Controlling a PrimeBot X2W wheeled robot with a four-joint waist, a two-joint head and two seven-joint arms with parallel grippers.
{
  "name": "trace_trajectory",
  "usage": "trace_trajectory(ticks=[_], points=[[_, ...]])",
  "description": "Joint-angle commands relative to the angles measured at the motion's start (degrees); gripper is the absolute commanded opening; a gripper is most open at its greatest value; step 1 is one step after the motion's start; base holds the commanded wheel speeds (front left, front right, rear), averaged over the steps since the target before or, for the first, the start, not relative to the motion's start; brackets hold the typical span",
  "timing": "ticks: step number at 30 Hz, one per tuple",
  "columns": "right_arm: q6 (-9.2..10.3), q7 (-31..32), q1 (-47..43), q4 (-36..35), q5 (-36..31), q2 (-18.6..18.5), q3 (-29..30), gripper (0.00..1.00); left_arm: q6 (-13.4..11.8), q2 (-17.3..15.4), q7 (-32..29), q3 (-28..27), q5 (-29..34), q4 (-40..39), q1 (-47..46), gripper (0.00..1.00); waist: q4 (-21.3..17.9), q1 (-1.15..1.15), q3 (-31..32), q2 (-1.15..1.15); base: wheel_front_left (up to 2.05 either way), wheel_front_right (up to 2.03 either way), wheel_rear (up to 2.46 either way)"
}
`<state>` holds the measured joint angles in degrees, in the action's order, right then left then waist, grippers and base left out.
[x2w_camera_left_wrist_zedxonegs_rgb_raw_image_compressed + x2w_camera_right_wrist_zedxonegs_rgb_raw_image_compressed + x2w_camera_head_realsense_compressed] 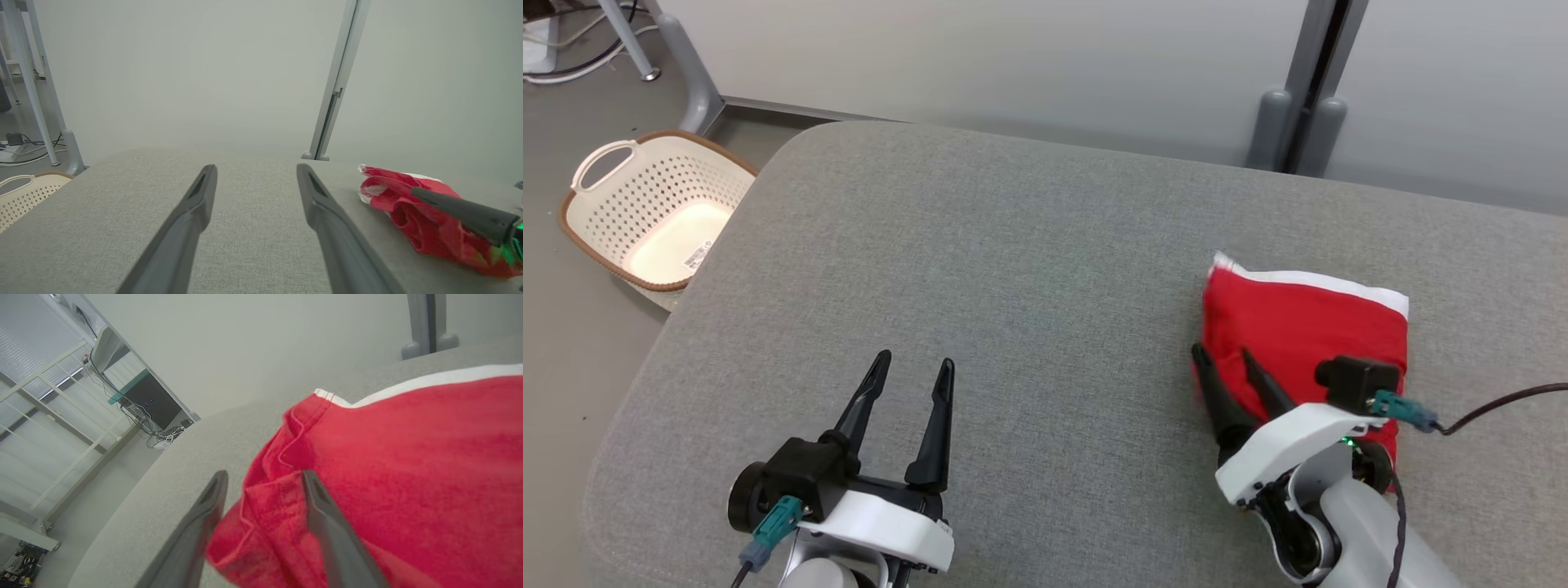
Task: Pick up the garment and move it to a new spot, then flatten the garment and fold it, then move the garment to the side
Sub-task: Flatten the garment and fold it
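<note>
Red garment (1307,327) lies folded on the right side of the grey padded table (1013,269). Right gripper (1221,353) is at its left edge, released, jaws spread with a cloth fold between them. Left gripper (915,359) is spread wide, empty, well apart from the garment.

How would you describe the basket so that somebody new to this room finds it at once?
Start from the big grey padded table. Beside its far left corner, on the floor, stands the basket. It alone is cream, perforated plastic with a brown rim and loop handle.
</note>
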<state>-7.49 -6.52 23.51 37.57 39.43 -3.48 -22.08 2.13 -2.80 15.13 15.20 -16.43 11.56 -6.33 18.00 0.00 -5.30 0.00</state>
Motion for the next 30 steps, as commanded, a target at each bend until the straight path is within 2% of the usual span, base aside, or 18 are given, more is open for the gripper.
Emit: trace_trajectory(ticks=[1,11,16,22,23,25,30], points=[[0.01,0.4,-0.1,0.6,0.2,-0.8,-0.9,1.00,-0.2,-0.2,0.0,-0.2,-0.2,-0.2,0.1,1.00,0.3,0.00,-0.2,0.00,0.00,0.00,0.00],[0.01,2.6,1.9,8.0,-0.9,-1.5,-7.7,1.00,-0.7,-0.2,0.0,-0.1,-0.7,-0.5,-0.7,1.00,-0.4,0.00,-1.0,0.00,0.00,0.00,0.00],[0.01,-1.7,3.8,7.0,-0.5,-2.7,-8.6,1.00,-0.6,-0.2,0.0,-0.5,-0.2,-0.6,-0.9,1.00,-2.8,0.00,-1.0,0.00,0.00,0.00,0.00],[0.01,-7.0,5.4,5.7,-5.1,-6.7,-8.4,1.00,-0.4,-0.2,0.0,-1.0,-0.1,-1.0,-1.4,1.00,-6.2,0.00,-0.5,0.00,0.00,0.00,0.00],[0.01,-8.2,5.6,4.5,-8.5,-8.3,-7.0,1.00,-0.5,-0.2,0.0,-1.2,0.0,-1.3,-1.4,1.00,-7.7,0.00,-0.3,0.00,0.00,0.00,0.00],[0.01,-8.7,4.7,2.6,-11.7,-9.3,-4.3,1.00,-0.6,-0.2,0.0,-1.6,0.0,-1.5,-1.6,1.00,-9.2,0.00,-0.2,0.00,0.00,0.00,0.00],[0.01,-8.7,-0.7,-7.0,-20.6,-9.7,5.5,1.00,-0.7,-0.2,0.0,-2.3,0.2,-1.8,-1.7,1.00,-12.6,0.00,-0.1,0.00,0.00,0.00,0.00]])
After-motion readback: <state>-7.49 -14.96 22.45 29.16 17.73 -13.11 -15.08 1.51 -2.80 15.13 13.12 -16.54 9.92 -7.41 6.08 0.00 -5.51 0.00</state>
